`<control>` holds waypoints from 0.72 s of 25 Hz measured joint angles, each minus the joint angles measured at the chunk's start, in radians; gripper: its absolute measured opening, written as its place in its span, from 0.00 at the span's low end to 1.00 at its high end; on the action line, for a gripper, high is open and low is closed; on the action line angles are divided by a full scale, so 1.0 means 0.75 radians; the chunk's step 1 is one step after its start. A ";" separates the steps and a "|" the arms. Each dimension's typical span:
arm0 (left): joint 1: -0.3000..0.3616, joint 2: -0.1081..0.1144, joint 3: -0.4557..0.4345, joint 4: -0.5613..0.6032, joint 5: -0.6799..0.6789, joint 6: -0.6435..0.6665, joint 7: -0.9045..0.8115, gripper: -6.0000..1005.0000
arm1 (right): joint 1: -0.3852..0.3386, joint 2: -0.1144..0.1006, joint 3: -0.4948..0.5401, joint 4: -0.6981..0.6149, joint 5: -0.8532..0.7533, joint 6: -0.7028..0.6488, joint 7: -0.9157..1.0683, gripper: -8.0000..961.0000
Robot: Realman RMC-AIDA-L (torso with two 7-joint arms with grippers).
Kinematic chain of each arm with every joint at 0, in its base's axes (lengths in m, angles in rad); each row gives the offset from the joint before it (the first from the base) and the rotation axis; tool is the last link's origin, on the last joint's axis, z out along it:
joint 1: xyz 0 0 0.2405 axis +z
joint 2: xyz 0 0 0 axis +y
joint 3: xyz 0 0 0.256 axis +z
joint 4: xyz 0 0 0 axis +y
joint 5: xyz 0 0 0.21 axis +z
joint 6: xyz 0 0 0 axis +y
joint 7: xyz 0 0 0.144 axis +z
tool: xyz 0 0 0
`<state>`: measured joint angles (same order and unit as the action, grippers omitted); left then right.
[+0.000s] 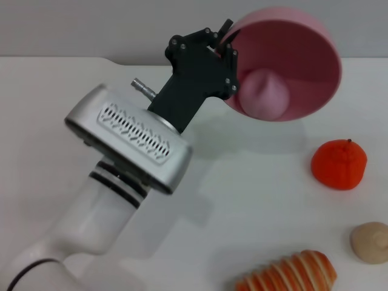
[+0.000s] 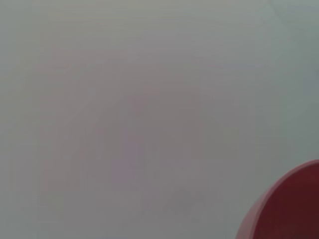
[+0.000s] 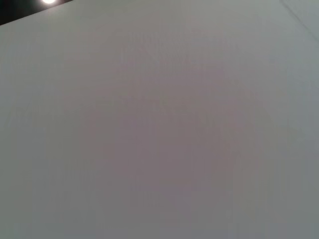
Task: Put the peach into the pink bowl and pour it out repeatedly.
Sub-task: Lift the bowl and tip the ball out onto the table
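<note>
- My left hand (image 1: pixel 229 45) is up off the surface (image 1: pixel 254 182), clamped shut on the near-left rim of the pink bowl (image 1: pixel 291 54), one finger inside the rim and one outside as far as I can make out.
- The bowl is tipped hard over on its side, with the opening facing back toward me and a bit to my right. It's in the air, not touching the surface.
- The peach (image 1: pixel 265 94) is sitting inside the bowl, down against the lowest part of the wall right by the rim, just beside my fingers.
- In the left wrist view all I get is a curved bit of the bowl (image 2: pixel 286 209) in one corner and plain white surface (image 2: pixel 124 99) past it.
- Stuff around: an orange round fruit (image 1: pixel 339 164) sits on the surface to my right, below the bowl and nearer to me. It's the closest thing to the bowl's mouth, though well apart from it.
- Nearer to me again, by the right edge, there's a beige lumpy ball (image 1: pixel 370 242), and next to it a striped orange-and-cream bread-looking thing (image 1: pixel 290 274) partly cut off at the near edge.
- Right under the bowl the surface is bare, just the bowl's shadow. My own left arm covers most of the left side.
- The far edge of the surface runs just behind the bowl, with a grey wall (image 1: pixel 91 24) past it.
- My right hand isn't visible from the head view, and its wrist view only shows blank white surface (image 3: pixel 159 129), so I can't tell where it is or how it's set.
</note>
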<state>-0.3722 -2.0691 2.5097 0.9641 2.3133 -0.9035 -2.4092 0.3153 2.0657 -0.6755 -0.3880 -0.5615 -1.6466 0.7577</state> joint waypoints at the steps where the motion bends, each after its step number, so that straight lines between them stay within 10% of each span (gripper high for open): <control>1: 0.002 -0.001 0.009 -0.014 0.000 -0.035 0.002 0.04 | 0.001 0.000 0.004 0.000 0.000 0.001 0.000 0.49; 18: 0.022 -0.008 0.104 -0.053 0.000 -0.247 0.202 0.04 | 0.009 -0.001 0.030 -0.007 0.000 0.007 0.005 0.49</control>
<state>-0.3556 -2.0750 2.5880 0.9246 2.3134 -1.0887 -2.2578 0.3221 2.0647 -0.6534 -0.3934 -0.5614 -1.6412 0.7615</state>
